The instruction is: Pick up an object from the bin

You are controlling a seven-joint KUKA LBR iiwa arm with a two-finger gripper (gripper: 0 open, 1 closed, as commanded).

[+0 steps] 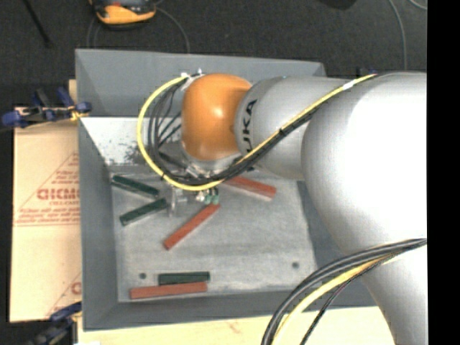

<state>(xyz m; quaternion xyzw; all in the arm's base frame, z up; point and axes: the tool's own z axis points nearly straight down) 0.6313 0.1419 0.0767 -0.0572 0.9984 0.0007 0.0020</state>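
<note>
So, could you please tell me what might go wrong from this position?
1. The gripper hangs where the slanted dark green flat stick and the diagonal orange-red flat stick nearly meet, so it may catch both or push one aside.
2. Both sticks lie flat on the floor of the grey metal bin, so a grasp could slip off.

Pincer (188, 198) low in middle of bin (97, 228), just beside two green sticks (144, 211) & slanted red stick (190, 227); green bar (184, 278) + red bar (169, 290) by near wall.
</note>
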